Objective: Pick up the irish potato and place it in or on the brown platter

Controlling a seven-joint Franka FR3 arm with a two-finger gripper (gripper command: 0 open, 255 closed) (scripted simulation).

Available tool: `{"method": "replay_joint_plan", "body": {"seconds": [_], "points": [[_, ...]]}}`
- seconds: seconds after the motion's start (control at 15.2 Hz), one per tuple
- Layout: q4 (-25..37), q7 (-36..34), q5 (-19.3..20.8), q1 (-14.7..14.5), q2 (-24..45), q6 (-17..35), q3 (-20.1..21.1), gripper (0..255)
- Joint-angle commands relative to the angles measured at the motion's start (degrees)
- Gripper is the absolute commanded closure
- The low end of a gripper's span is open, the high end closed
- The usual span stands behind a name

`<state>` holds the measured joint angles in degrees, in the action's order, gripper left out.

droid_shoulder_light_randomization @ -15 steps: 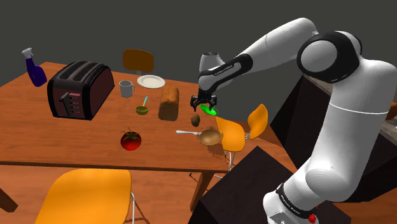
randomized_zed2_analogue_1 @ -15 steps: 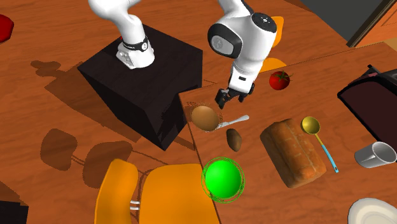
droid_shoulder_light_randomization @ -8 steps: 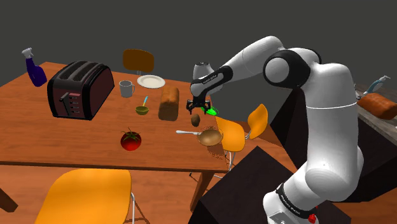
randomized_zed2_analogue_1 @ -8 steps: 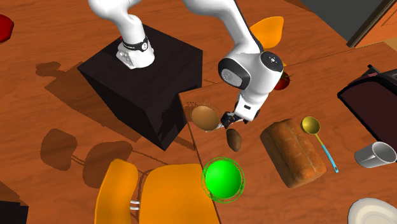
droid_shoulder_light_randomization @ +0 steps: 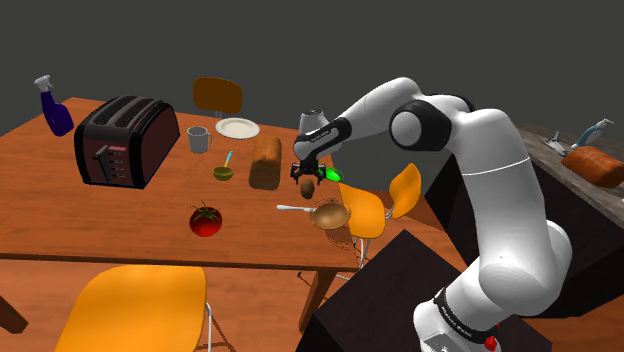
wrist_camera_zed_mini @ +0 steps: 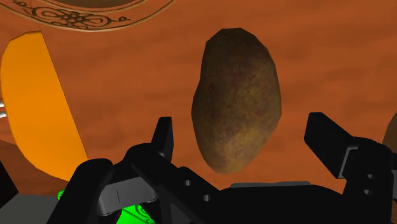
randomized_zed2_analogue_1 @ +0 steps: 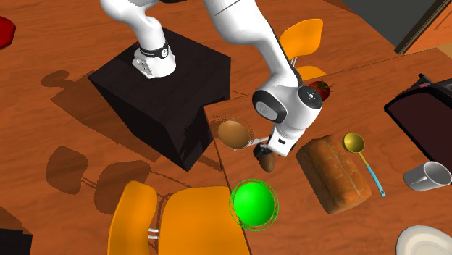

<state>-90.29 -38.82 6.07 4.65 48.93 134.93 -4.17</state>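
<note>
The brown potato (droid_shoulder_light_randomization: 306, 188) (randomized_zed2_analogue_1: 268, 161) lies on the wooden table near its edge, beside the bread loaf (droid_shoulder_light_randomization: 265, 162). My gripper (droid_shoulder_light_randomization: 306, 180) (randomized_zed2_analogue_1: 264, 153) is low over it and open. In the wrist view the potato (wrist_camera_zed_mini: 236, 98) sits between the two spread fingers (wrist_camera_zed_mini: 164, 137), and neither finger touches it. The brown platter (droid_shoulder_light_randomization: 330, 215) (randomized_zed2_analogue_1: 232, 133) rests at the table's edge, close to the potato on the stand's side, with a metal spoon beside it. Its patterned rim (wrist_camera_zed_mini: 95, 9) shows beyond the potato.
A tomato (droid_shoulder_light_randomization: 206, 220), a black toaster (droid_shoulder_light_randomization: 125, 140), a mug (droid_shoulder_light_randomization: 199, 140), a white plate (droid_shoulder_light_randomization: 237, 128), a ladle and a blue spray bottle (droid_shoulder_light_randomization: 55, 106) share the table. Orange chairs (randomized_zed2_analogue_1: 181, 217) stand off its edge, and a green dish sits at the edge.
The arm swung over from the platter side and came down, bringing the open gripper around the potato. The potato and platter have not moved.
</note>
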Motion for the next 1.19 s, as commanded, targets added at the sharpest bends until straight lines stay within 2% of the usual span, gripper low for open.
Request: {"method": "replay_joint_plan", "body": {"seconds": [0.0,0.66,0.73,1.12], "points": [[0.77,-0.01,-0.02,0.13,1.40,0.66,-0.01,0],[1.22,-0.01,-0.01,0.29,2.90,1.71,-0.03,0],[1.22,-0.01,-0.01,0.29,2.90,1.71,-0.03,255],[1.15,-0.02,-0.01,0.27,2.84,1.73,-0.03,255]]}}
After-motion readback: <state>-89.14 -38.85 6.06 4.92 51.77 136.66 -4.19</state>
